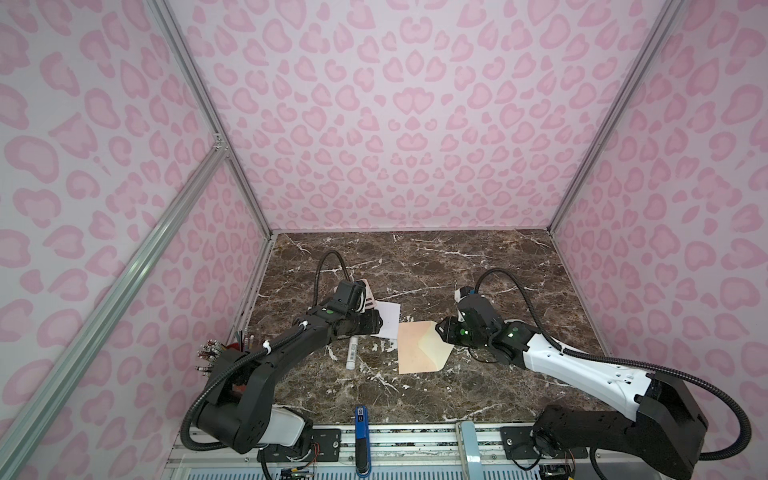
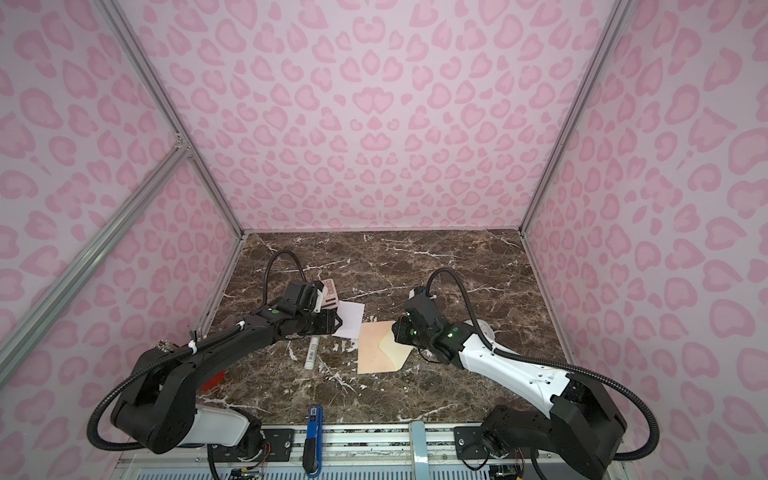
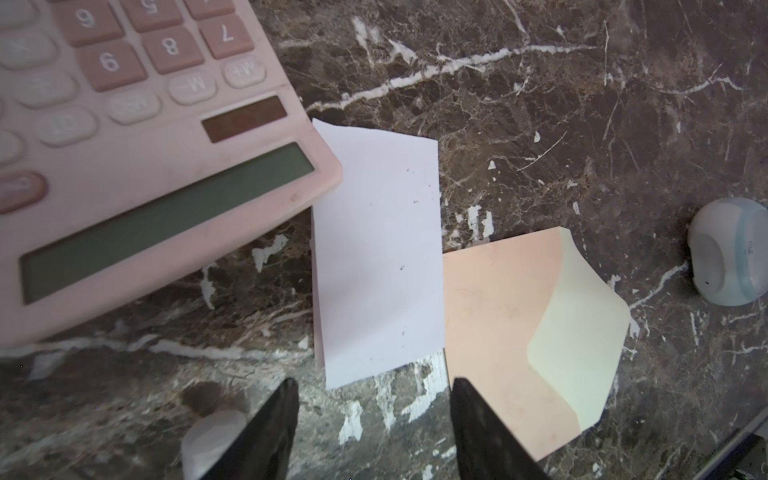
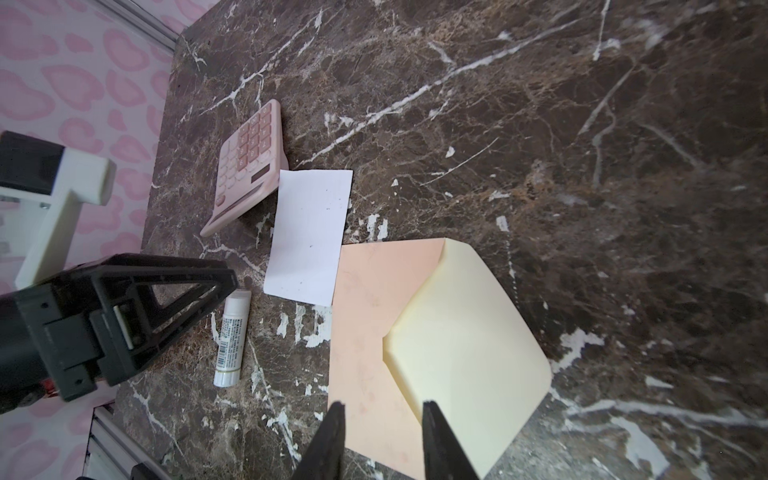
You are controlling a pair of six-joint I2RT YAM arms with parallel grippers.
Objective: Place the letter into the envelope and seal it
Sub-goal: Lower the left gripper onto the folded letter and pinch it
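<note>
The letter [image 1: 390,316] [image 2: 352,318] [image 3: 378,257] [image 4: 309,237] is a white sheet lying flat on the marble, one corner against the calculator. Beside it lies the peach envelope [image 1: 413,351] [image 2: 372,351] [image 3: 490,316] [image 4: 365,324], its cream flap [image 3: 582,324] [image 4: 465,332] open and slightly lifted. My left gripper [image 3: 374,384] [image 1: 376,325] is open, low over bare marble just short of the letter's near edge, with nothing between its fingers. My right gripper [image 4: 384,405] [image 1: 440,329] is partly open over the envelope, one finger above the peach body and one at the flap's crease, holding nothing.
A pink calculator [image 1: 368,296] [image 3: 145,145] [image 4: 249,166] sits behind the letter. A white glue stick [image 1: 352,353] [image 4: 232,336] lies near the left gripper. A white-and-blue round object [image 3: 727,253] is beyond the envelope. A pen holder [image 1: 230,353] stands at the left, and a blue tool [image 1: 360,419] at the front edge.
</note>
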